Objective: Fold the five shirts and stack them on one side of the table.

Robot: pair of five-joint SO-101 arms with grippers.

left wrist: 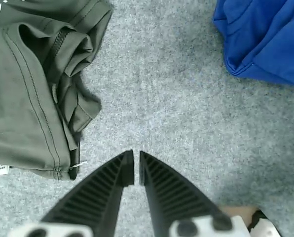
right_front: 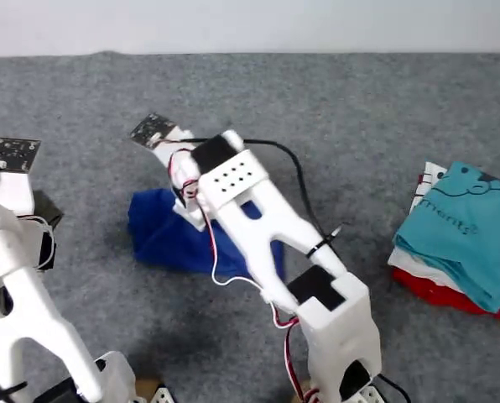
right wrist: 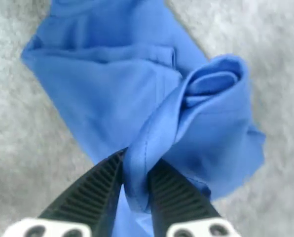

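Pinching a raised fold of blue shirt (right wrist: 112, 98) in the right gripper (right wrist: 135, 173).
Bulk spread beyond the grip; left gripper (left wrist: 136, 168) closed to a slit, empty, farther off.

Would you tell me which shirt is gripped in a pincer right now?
The blue shirt: the right pincer is shut on a fold of it. The dark grey shirt lies loose, and the teal shirt tops the stack.

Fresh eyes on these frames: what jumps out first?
The right tool is shut on a raised fold of the crumpled blue shirt mid-table. At the right in the high view sits a stack of folded shirts, teal on top. The left tool hangs shut and empty beside a dark grey shirt.
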